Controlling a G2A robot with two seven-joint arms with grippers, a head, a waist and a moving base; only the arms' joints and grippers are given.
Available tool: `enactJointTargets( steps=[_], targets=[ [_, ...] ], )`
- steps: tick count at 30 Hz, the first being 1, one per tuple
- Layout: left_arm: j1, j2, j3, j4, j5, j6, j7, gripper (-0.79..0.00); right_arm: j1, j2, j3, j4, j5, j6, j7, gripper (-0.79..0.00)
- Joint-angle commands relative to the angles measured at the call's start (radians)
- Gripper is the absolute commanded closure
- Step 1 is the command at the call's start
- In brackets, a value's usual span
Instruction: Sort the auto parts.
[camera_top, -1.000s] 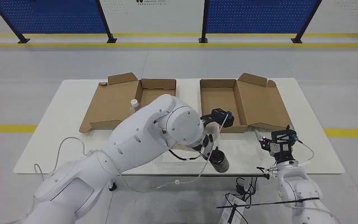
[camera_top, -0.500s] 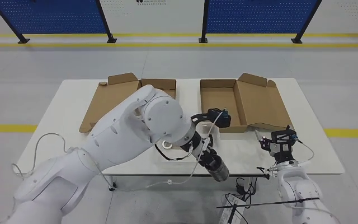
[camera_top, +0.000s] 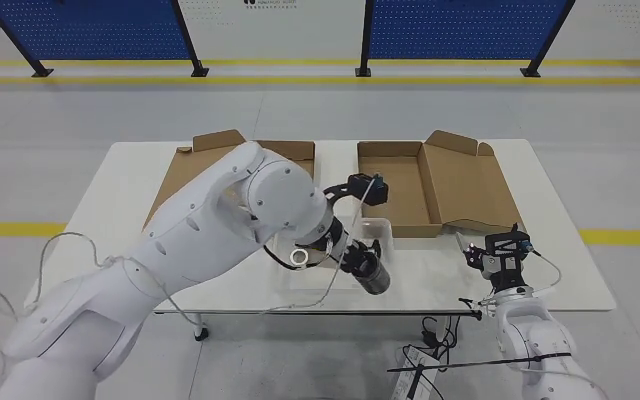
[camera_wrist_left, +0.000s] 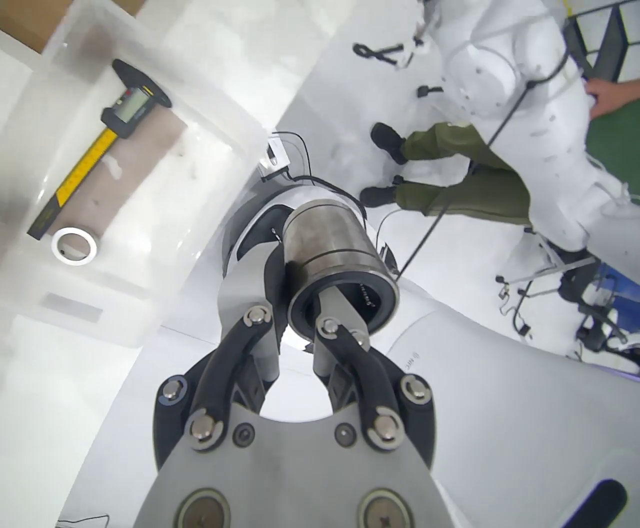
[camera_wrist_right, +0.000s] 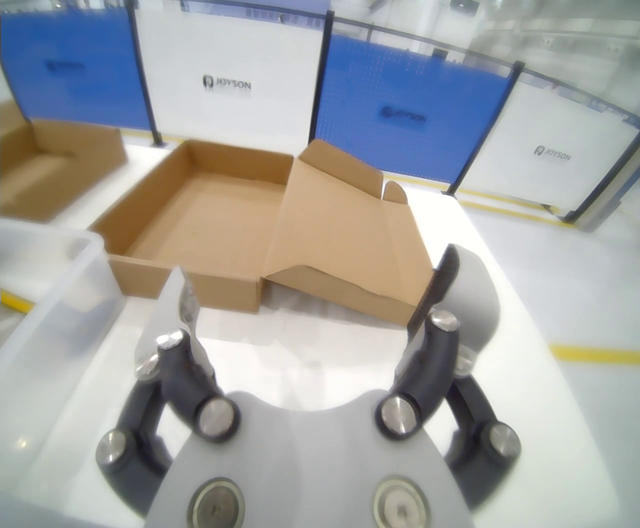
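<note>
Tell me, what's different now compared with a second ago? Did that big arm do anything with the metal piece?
The left arm swung to its left, carrying the steel sleeve from the front edge of the table inward, toward the clear bin. The left gripper kept its fingers clamped on the sleeve's wall; nothing was let go. The right gripper stayed put, open. The left cardboard box and right cardboard box did not move.

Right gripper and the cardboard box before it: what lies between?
Bare white table, as the right wrist view shows, from the right gripper to the cardboard box.
</note>
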Motion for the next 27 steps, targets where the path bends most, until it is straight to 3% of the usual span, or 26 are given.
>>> enactJointTargets(
  steps=[1, 9, 19, 27],
  targets=[
    [-0.005, 0.0, -0.002, 0.02, 0.034, 0.016, 0.035, 0.0, 0.0, 0.0, 0.0, 0.0, 0.0, 0.0, 0.0, -0.785],
    [0.006, -0.011, -0.008, 0.139, 0.091, 0.079, 0.204, 0.0, 0.0, 0.0, 0.0, 0.0, 0.0, 0.0, 0.0, -0.785],
    [-0.045, -0.03, 0.033, 0.241, 0.292, 0.317, 0.282, 0.0, 0.0, 0.0, 0.0, 0.0, 0.0, 0.0, 0.0, -0.785],
    [-0.084, -0.051, 0.094, 0.352, 0.269, 0.344, 0.309, 0.0, 0.0, 0.0, 0.0, 0.0, 0.0, 0.0, 0.0, -0.785]
  ],
)
